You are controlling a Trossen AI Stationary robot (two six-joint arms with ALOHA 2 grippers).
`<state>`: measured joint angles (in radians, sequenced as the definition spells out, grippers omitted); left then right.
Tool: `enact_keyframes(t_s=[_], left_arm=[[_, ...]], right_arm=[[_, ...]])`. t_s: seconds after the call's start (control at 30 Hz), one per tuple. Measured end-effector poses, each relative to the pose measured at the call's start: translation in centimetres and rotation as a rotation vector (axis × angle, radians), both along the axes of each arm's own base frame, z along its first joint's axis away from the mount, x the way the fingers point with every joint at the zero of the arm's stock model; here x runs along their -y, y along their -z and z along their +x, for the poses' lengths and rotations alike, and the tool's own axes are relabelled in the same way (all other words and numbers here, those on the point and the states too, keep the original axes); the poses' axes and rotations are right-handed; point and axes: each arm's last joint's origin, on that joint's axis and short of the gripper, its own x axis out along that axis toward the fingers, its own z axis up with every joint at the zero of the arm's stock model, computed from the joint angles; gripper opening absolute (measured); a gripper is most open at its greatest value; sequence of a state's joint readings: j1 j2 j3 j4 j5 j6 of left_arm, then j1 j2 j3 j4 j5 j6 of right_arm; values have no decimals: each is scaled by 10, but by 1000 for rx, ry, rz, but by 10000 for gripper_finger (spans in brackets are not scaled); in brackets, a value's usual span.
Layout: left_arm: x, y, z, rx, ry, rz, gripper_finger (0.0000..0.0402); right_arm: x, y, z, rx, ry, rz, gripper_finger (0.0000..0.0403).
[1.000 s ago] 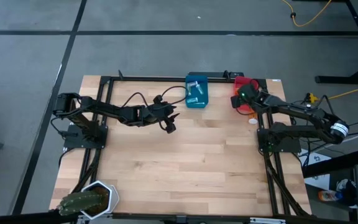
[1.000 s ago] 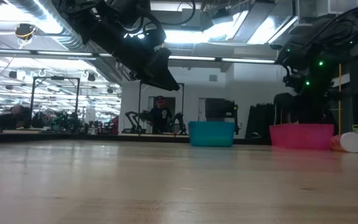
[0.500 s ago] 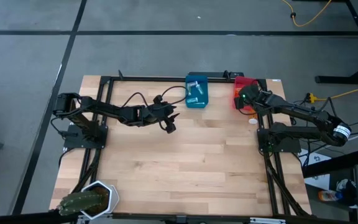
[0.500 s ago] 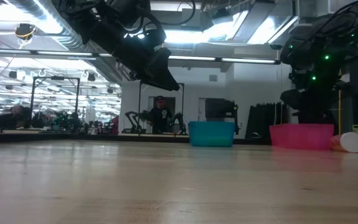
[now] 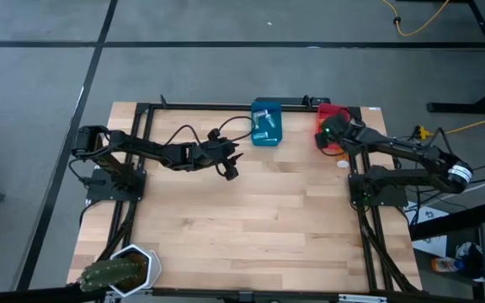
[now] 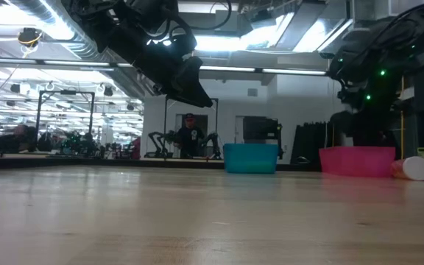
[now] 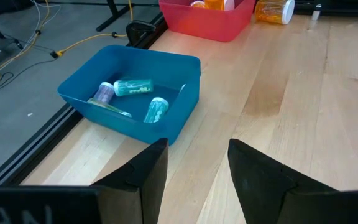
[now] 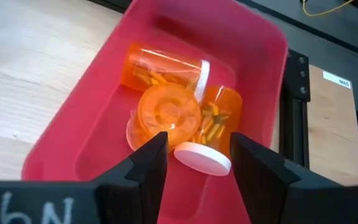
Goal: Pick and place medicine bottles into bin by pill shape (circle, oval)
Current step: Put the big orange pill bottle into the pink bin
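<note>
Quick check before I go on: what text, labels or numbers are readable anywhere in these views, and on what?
"6N", or close to it: pale handwritten marks on the right gripper body, cut off at the picture's edge.
Pale marks on the left gripper body: not readable.
White sticker on the table edge beyond the red bin: print too small.
Bottles in the blue bin: no readable labels.

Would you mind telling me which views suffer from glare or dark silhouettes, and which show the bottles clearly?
Low view: ceiling lights glare, both arms read as dark silhouettes. Right wrist view: evenly lit, the orange bottles in the red bin show clearly. Left wrist view: teal bottles in the blue bin show clearly.
</note>
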<state>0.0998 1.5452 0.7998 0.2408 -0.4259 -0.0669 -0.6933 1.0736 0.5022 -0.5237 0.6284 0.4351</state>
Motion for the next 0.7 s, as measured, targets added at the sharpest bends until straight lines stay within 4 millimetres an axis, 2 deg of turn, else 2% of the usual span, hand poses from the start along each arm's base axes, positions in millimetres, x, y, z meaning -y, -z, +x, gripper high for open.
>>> enact_keyframes(t_s=[0.47,0.7], left_arm=[[0,0,0,0,0,0,163],[0,0,0,0,0,0,163]], right_arm=[[-1,6,2,11,-33,79,173],[5,-11,9,5,-25,-23,173]])
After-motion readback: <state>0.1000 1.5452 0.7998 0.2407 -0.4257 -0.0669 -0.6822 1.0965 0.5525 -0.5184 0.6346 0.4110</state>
